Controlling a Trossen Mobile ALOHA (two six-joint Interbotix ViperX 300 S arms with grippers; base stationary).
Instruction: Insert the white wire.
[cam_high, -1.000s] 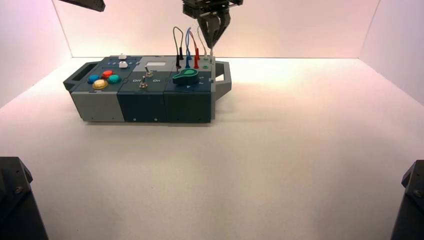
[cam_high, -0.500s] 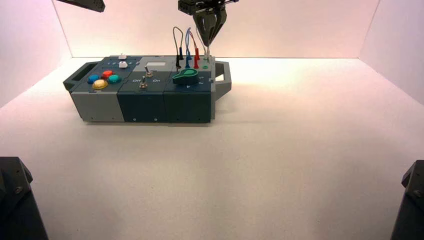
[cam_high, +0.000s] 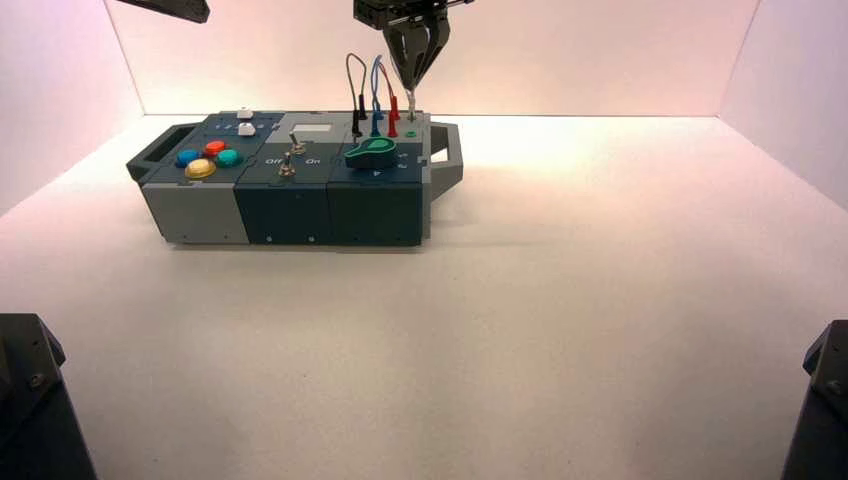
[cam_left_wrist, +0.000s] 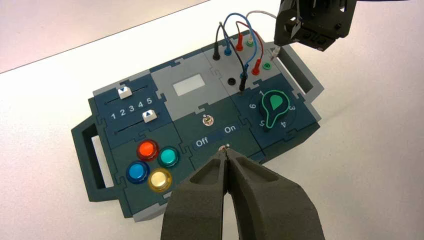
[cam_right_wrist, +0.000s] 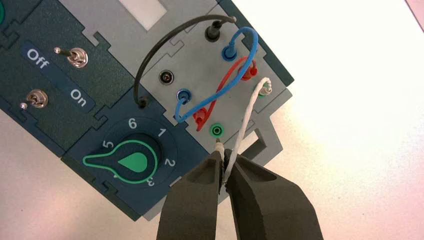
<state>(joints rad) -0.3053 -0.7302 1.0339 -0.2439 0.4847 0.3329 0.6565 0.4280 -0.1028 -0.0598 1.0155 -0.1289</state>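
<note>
One white wire (cam_right_wrist: 245, 117): one end sits in the far green socket (cam_right_wrist: 262, 95); its other plug (cam_right_wrist: 219, 147) is just outside the near green socket (cam_right_wrist: 217, 130).
Right tool (cam_right_wrist: 225, 156): you have it pinching the white wire by that plug, over the box's (cam_high: 380, 210) right end.
Left tool (cam_left_wrist: 225, 151): pressed together, waiting above the box.

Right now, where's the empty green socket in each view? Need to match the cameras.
High: green socket, near the box's right end, just beyond the green knob.
Left wrist: at, beside the front red plug.
Right wrist: at, close to the white wire's free plug.
Shared landmark: the green knob.
</note>
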